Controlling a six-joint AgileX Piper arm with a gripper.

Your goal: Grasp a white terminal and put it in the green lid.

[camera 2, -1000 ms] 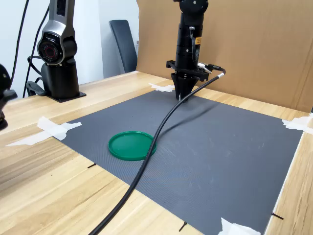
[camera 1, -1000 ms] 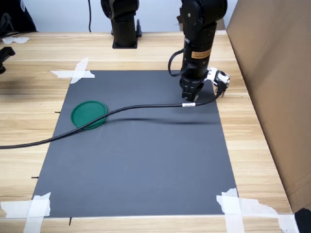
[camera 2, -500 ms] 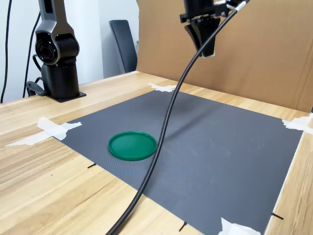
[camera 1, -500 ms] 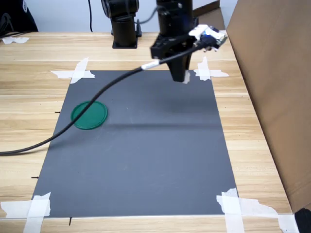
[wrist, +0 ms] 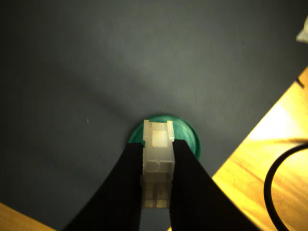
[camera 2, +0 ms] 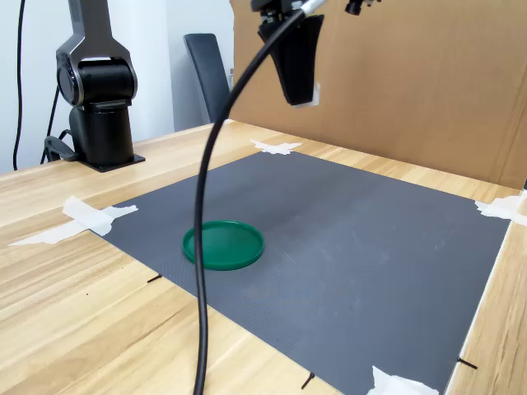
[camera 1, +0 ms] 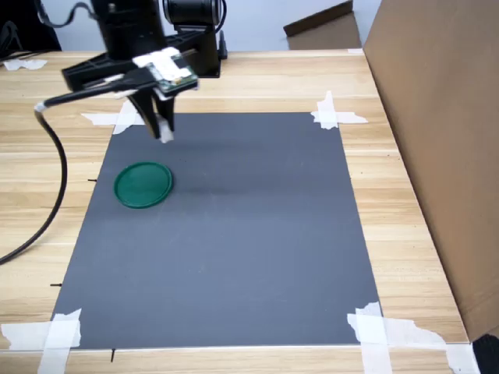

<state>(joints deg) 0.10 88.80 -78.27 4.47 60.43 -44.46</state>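
**Desk:** What is shown, largest thing first?

**Caption:** A wooden bench (camera 1: 234, 78) is seen carrying a dark grey mat (camera 1: 234, 234), taped down at its corners with white tape strips (camera 1: 334, 115). Toward the mat's left edge in the first exterior view, about midway between its far and near corners, the green lid (camera 1: 143, 184) lies flat and nothing is seen in it. A black cable (camera 2: 206, 247) is seen trailing from the arm down across the bench.

**Desk:** And the tool?

**Caption:** The tool (wrist: 157, 192) is held well above the mat, near its far left corner in the first exterior view. It is clenched on the white terminal (wrist: 157, 166), which is pinched upright between the two dark fingers (wrist: 192, 192) in the wrist view. In the same view the lid is seen directly below, past the terminal's tip. In the second exterior view the terminal (camera 2: 308, 95) shows as a pale sliver at the fingertips.

**Desk:** Which step is in hand?

**Caption:** The carry is judged to be under way, the grasp done and the placing not yet made. A descent over the lid's centre is called for next, with release only once the terminal is low within the rim, lest it bounce out onto the mat.
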